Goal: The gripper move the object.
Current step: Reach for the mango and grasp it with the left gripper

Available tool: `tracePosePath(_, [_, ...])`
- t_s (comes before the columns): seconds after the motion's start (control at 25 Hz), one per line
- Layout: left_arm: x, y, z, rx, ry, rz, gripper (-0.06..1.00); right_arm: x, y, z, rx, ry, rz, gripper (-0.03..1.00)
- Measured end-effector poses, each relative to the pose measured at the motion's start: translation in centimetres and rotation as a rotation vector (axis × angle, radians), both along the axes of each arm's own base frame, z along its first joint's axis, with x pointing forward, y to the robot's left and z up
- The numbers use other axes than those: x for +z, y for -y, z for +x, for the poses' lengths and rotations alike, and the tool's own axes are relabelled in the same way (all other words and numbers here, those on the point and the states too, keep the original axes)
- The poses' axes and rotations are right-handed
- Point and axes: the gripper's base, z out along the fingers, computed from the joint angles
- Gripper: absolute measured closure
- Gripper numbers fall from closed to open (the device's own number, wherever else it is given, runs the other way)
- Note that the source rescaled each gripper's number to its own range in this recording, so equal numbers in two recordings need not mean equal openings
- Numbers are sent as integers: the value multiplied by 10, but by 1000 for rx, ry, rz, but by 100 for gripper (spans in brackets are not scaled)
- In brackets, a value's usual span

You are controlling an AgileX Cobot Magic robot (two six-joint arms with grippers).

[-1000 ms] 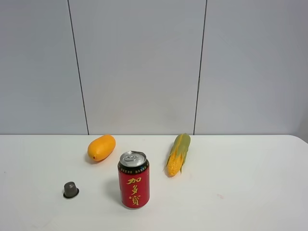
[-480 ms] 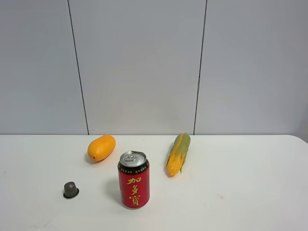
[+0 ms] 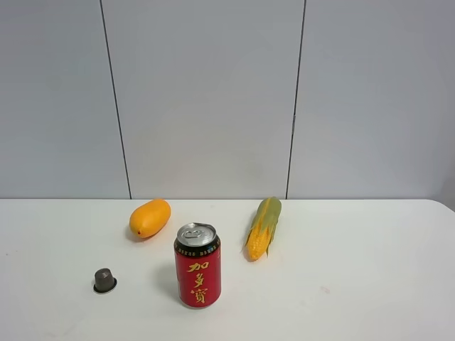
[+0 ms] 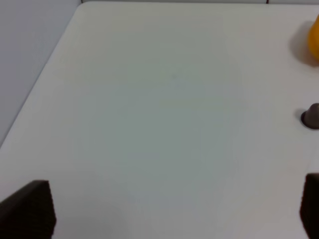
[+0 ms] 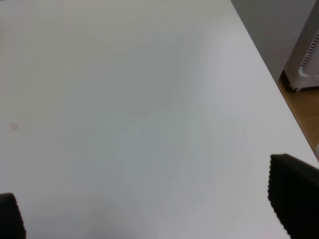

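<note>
The orange-yellow mango-like fruit (image 3: pixel 150 217) lies on the white table (image 3: pixel 355 284), behind and left of the red can. A sliver of it shows at the edge of the left wrist view (image 4: pixel 314 42). No arm shows in the exterior high view. My left gripper (image 4: pixel 172 211) is open over bare table, well away from the fruit, with only its black fingertips (image 4: pixel 30 209) showing. My right gripper (image 5: pixel 149 214) is open over bare table near the table's right edge, holding nothing.
A red drink can (image 3: pixel 197 265) stands front and centre. A yellow-green corn cob (image 3: pixel 264 227) lies to its right rear. A small dark grey cap (image 3: pixel 104 280) sits front left, also in the left wrist view (image 4: pixel 312 116). The floor shows past the table's right edge (image 5: pixel 259 55).
</note>
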Motion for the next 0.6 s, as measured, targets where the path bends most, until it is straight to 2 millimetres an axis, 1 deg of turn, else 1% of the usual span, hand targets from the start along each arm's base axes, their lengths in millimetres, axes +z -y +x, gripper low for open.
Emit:
tracePosePath(0.08, [8,0,8,-4,-30,-1,-6,0,0,0,0,0,0,-3])
tracePosePath(0.16, [21,0,20,-13,-49,-11,-6,0,0,0,0,0,0,-3])
tracePosePath(0.28, [45,0,50,-27,-91,-39,-6,0,0,0,0,0,0,-3])
tracePosePath(0.44, [78,-1,104,-50,-145,-95,-6,0,0,0,0,0,0,-3])
tracePosePath(0.48, [85,0,120,-56,-155,-114,-6,0,0,0,0,0,0,-3])
tracePosePath(0.56, [95,-1,153,-64,-184,-149,-6,0,0,0,0,0,0,-3])
tracePosePath(0.6, [101,-1,166,-69,-184,-166,-6,0,0,0,0,0,0,-3])
